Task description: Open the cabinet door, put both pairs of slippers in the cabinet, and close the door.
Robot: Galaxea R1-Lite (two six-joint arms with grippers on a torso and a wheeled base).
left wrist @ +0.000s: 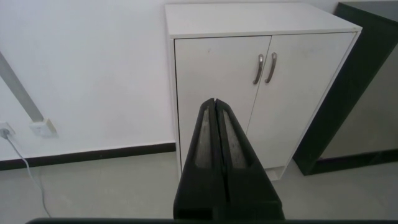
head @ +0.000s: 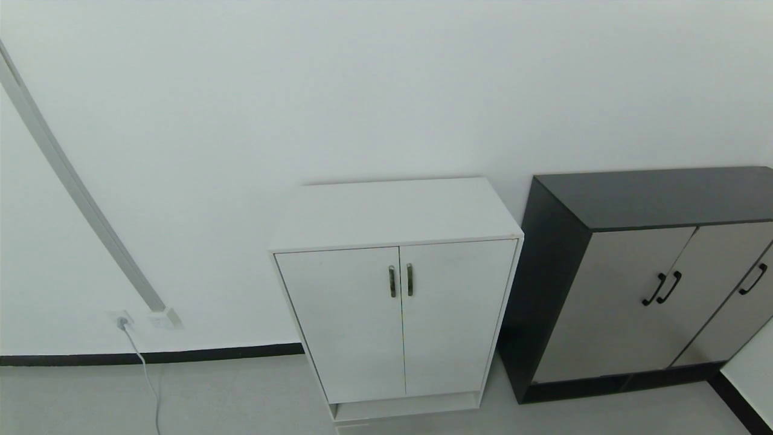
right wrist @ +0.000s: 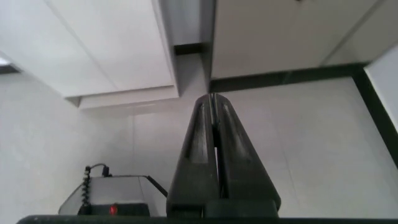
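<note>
Faces a white wall (head: 386, 90) above a grey floor (head: 241, 399). Shows a black cabinet (head: 549, 290) with grey doors on the right, just beside the white cabinet (head: 386, 211), both backed against the wall. Shows the white cabinet's two doors (head: 344, 326) shut, handles (head: 410, 279) paired at the centre. Holds the left claw (left wrist: 214, 106) closed on nothing, facing that cabinet's front. Holds the right claw (right wrist: 214, 99) closed and empty too, above the floor before the gap between the cabinets. Has a wall socket (head: 122, 318) far left.

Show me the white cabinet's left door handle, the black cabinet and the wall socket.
white cabinet's left door handle (head: 392, 281), head view, middle of the bar.
black cabinet (head: 664, 196), head view, on its top panel.
wall socket (head: 121, 319), head view, on the plate with the plug.
</note>
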